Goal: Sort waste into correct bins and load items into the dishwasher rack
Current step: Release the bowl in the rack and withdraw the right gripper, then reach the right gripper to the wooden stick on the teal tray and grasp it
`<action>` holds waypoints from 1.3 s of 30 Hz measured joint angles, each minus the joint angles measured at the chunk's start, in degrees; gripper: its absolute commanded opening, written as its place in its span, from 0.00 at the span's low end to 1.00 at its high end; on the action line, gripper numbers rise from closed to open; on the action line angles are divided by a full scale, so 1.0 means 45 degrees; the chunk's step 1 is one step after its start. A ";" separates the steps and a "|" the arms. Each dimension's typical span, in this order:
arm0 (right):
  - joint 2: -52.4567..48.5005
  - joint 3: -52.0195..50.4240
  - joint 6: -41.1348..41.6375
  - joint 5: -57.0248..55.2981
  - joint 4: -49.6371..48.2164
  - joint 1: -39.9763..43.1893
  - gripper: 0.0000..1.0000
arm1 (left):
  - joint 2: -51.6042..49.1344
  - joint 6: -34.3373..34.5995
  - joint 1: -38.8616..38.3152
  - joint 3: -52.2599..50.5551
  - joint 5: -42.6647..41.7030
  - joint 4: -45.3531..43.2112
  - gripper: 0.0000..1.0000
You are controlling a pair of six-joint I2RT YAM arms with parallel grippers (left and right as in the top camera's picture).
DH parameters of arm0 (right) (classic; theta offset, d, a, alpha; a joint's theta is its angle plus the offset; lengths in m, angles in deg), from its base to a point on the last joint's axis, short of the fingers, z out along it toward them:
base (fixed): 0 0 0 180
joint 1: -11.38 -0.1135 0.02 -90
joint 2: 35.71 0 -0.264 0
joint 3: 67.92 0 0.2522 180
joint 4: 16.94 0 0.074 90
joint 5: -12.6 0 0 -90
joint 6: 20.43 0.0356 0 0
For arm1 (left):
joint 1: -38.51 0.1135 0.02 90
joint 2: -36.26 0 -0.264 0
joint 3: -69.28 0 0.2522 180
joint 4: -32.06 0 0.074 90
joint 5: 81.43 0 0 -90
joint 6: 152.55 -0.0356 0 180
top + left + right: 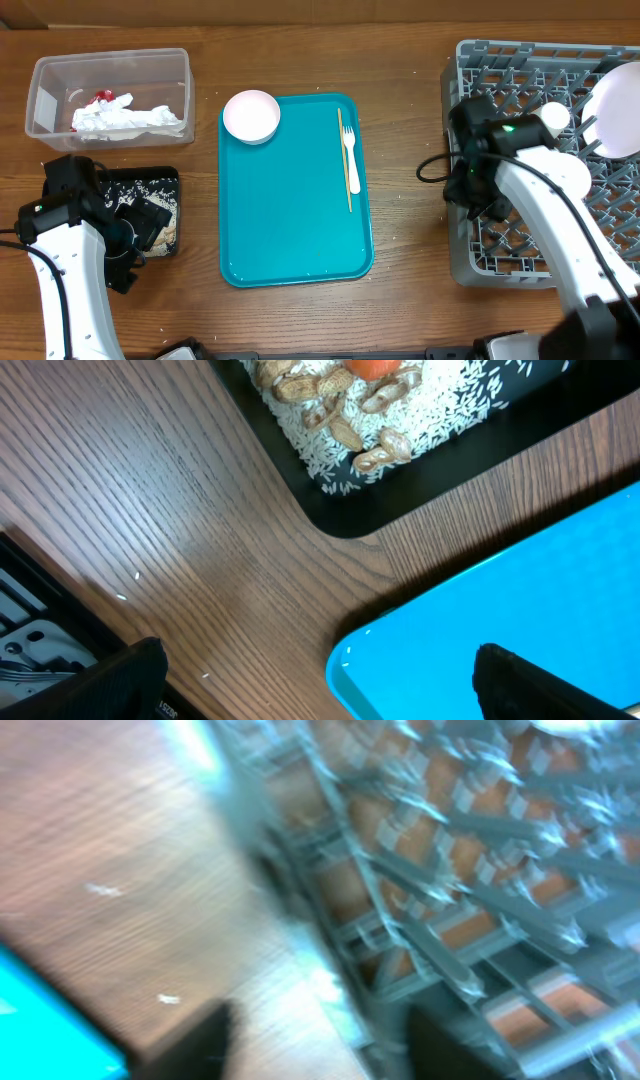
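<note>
Teal tray [290, 200] beside the spread, empty left gripper [318, 678] carries the bowl [251, 116], fork [351, 165] and chopstick [349, 203] yet to load, while the rack [470, 260] under the seemingly parted right gripper [315, 1040] holds a plate [615, 95] and cup [555, 117], with tissue [125, 118] in the clear bin [110, 55] and food scraps [380, 400] in the black bin [150, 172].

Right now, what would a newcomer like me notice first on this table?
The bright teal tray at the table's centre, carrying a pale bowl at its upper-left corner and a white fork along its right side. Next, the grey dishwasher rack on the right, and on the left a black tray of rice and peanuts.
</note>
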 measured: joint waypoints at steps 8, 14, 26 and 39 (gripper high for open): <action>0.0549 -0.0058 -0.3269 0.1107 -0.5673 -0.0024 1.00 | 0.0000 0.0000 0.0000 0.0000 -0.0005 -0.0010 1.00; -0.1292 -0.0010 -0.5241 0.1078 -0.8942 0.0364 1.00 | -0.0010 0.0000 0.0000 0.0000 0.0000 -0.0005 1.00; -0.4114 -0.0010 -0.6314 0.2161 -0.9423 0.2142 0.68 | -0.0010 0.0000 0.0000 0.0000 -0.0005 0.0000 1.00; -0.4114 -0.0010 -0.7961 0.2555 -0.8718 0.1739 0.56 | -0.0010 0.0000 0.0000 0.0000 0.0000 0.0000 1.00</action>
